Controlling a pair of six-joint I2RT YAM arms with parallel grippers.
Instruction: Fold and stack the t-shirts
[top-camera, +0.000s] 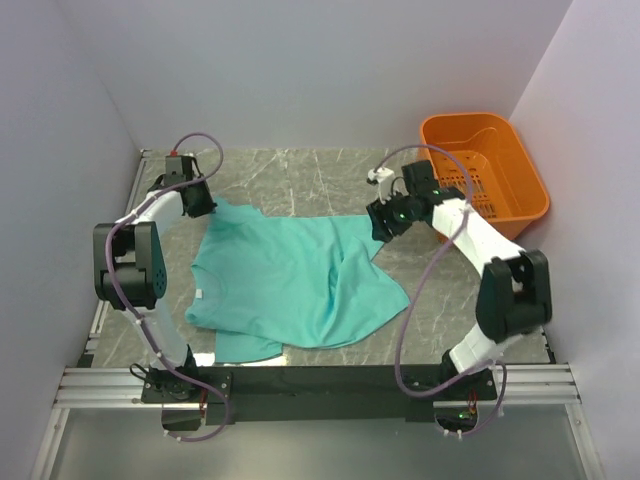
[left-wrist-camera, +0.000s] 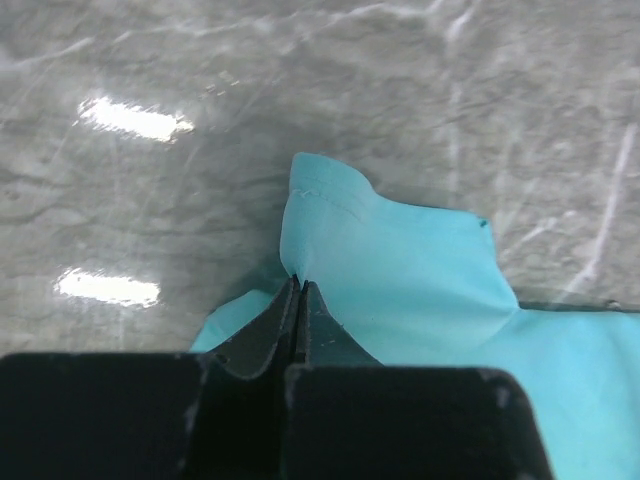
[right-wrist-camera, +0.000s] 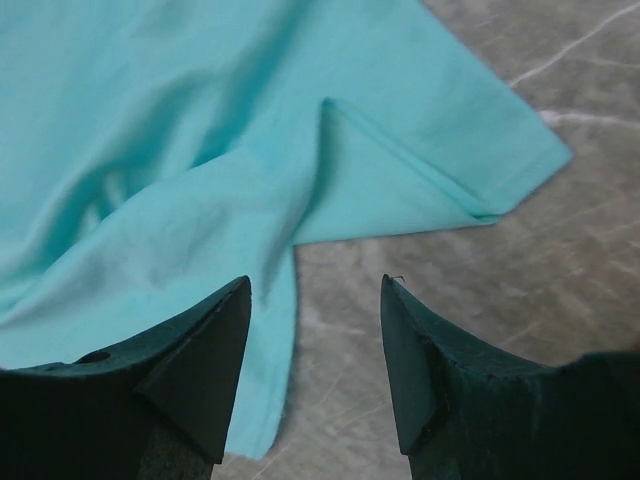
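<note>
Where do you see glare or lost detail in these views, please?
Left wrist: two bright glare patches on the table, left of the t-shirt; left gripper's fingers dark, little detail. Right wrist: no glare, right gripper's fingers equally dark. Top external: even light, faint shadows only.

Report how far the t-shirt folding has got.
Done: no neat fold yet; the teal t-shirt lies spread and rumpled on the table. In hand: left gripper is shut on one corner, right gripper open by a bottom-hem corner. Left: all folds, then stacking.
</note>
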